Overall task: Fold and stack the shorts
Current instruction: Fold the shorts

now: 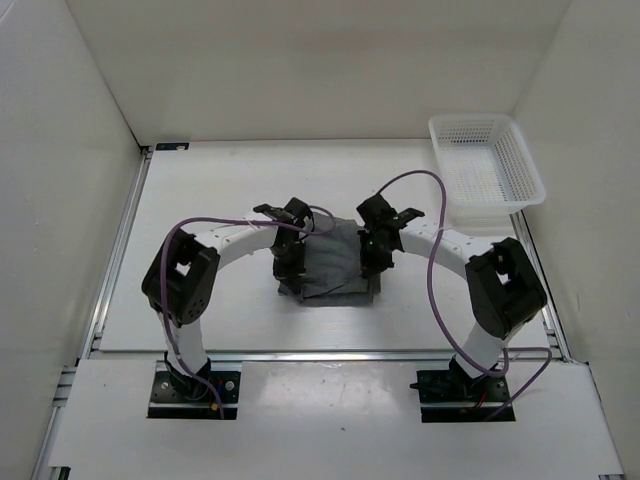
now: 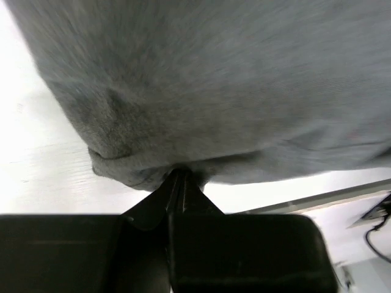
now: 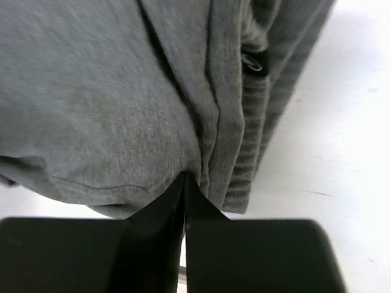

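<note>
**Q:** Top view. What is the condition and position of the shorts (image 1: pixel 332 262)?

**A:** Mid-grey fabric, folded into a compact, roughly square bundle. It lies flat at the middle of the table (image 1: pixel 200 200), well apart from the left and right edges. The left gripper (image 1: pixel 288 264) is at the bundle's left side and the right gripper (image 1: pixel 372 256) at its right side.

**Q:** Containers?

**A:** One white mesh basket (image 1: pixel 530 170) sits at the far right corner, well apart from the shorts. Its mesh floor shows across the whole inside.

**Q:** Left wrist view. What is the tool state?

**A:** The left gripper (image 2: pixel 177 178) is clenched. Both fingers meet at one point with a rounded, rolled edge of the shorts (image 2: pixel 232 91) pinched between them. The fabric is soft and slightly fuzzy, and it fills the upper frame. White table (image 2: pixel 49 165) shows to the left.

**Q:** Right wrist view?

**A:** The right gripper (image 3: pixel 185 180) is also clenched, fingers pressed together on the edge of the shorts (image 3: pixel 110 104). Several layers are stacked here, with dark creases between them. A ribbed waistband (image 3: pixel 256 128) runs along the right of the bundle, and a small black tag (image 3: pixel 253 63) sits near it. Table (image 3: pixel 342 152) is visible to the right.
</note>
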`<state>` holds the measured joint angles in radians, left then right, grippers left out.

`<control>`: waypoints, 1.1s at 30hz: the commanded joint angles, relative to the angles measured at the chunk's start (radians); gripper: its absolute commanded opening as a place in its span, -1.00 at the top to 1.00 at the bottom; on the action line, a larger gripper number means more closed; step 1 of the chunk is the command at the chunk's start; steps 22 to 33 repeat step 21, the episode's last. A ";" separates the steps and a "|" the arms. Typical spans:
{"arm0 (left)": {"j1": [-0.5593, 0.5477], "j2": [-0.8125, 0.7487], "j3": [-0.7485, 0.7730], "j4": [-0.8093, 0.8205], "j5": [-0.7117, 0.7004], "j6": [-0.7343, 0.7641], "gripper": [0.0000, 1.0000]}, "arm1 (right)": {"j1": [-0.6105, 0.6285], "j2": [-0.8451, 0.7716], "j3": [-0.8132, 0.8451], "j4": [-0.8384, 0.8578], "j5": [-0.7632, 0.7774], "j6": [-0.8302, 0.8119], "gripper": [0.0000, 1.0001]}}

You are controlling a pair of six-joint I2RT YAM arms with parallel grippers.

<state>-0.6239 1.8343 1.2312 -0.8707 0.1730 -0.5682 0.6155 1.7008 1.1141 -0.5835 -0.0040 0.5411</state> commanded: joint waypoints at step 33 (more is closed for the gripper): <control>0.121 -0.745 0.360 -0.255 -0.411 0.027 -1.00 | -0.010 -0.722 0.075 -0.358 0.881 0.106 -0.85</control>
